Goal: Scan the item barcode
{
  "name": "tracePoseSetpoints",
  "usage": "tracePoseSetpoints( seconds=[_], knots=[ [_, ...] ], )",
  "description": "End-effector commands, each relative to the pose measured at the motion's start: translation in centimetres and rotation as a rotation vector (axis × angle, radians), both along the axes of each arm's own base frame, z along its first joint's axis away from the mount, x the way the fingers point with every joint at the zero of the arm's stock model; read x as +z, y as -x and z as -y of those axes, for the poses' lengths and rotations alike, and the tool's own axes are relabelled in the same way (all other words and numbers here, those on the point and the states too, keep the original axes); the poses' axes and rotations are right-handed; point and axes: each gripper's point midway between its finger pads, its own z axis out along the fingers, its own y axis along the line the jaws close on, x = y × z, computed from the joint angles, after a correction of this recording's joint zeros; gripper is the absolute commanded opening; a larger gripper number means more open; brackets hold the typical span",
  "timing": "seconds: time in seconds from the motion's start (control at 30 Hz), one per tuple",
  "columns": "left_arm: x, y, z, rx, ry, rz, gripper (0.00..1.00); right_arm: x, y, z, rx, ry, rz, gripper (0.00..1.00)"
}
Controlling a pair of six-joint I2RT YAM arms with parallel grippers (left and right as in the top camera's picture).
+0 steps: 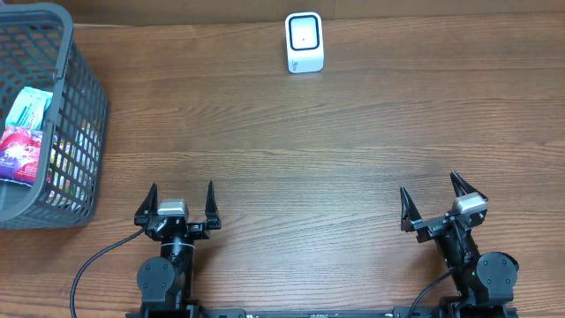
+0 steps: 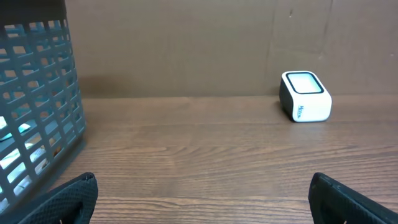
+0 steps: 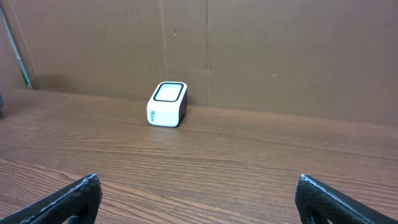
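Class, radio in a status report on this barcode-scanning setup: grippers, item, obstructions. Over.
Empty-handed: left gripper and right gripper, jaws open. The packets lie in the basket, far left, untouched. The scanner sits at the far edge, nothing in the way.

Wood-grain brown counter (image 1: 353,132), grain running left to right. Grey lattice basket (image 1: 84,132) at the counter's far left, partly out of frame, its walls made of open slots. Brown board wall (image 3: 280,50) standing along the counter's far edge, with vertical seams. Thin green rod (image 3: 15,50) leaning at the wall's left end.
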Motion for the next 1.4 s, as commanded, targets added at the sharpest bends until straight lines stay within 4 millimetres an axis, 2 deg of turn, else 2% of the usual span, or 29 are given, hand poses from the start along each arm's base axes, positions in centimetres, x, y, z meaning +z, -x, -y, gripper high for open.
tracePoseSetpoints(
  seconds=[0.0,0.13,0.23,0.3,0.43,0.63,0.83,0.93,1.1,1.23,1.37],
  knots=[
    [0.5,0.1,-0.6,0.034,-0.001,0.021,0.99,-0.1,0.0,0.0,-0.001,0.001,0.009,1.00],
    [1.7,0.3,-0.6,0.034,0.014,0.045,1.00,0.4,0.2,-0.3,0.016,-0.013,0.014,1.00],
    [3.4,0.6,-0.6,0.034,0.044,0.062,1.00,1.9,0.5,-0.5,0.032,-0.076,0.024,1.00],
    [5.5,0.9,-0.6,0.034,0.043,0.065,1.00,3.8,0.9,-0.6,0.042,-0.103,0.054,1.00],
    [8.4,0.4,-0.6,0.032,0.043,0.044,1.00,6.6,1.3,-0.7,0.047,-0.103,0.095,1.00],
    [14.0,-2.2,0.4,-0.024,0.046,-0.034,1.00,10.7,1.2,-0.7,0.045,-0.102,0.053,1.00],
    [19.3,-5.3,1.7,-0.099,0.061,-0.197,1.00,14.0,-0.3,-0.7,0.037,-0.098,-0.097,1.00],
    [21.9,-6.7,1.9,-0.111,0.071,-0.297,1.00,15.5,-1.7,-0.8,0.032,-0.095,-0.194,1.00],
    [25.5,-9.1,2.2,-0.126,0.080,-0.424,1.00,17.0,-4.0,-0.9,0.025,-0.091,-0.353,1.00],
    [27.3,-10.6,2.6,-0.149,0.096,-0.517,1.00,17.5,-5.8,-1.0,0.016,-0.086,-0.518,1.00],
    [26.7,-11.4,4.8,-0.267,0.147,-0.603,1.00,17.5,-7.2,-1.0,0.006,-0.080,-0.676,1.00]
  ],
)
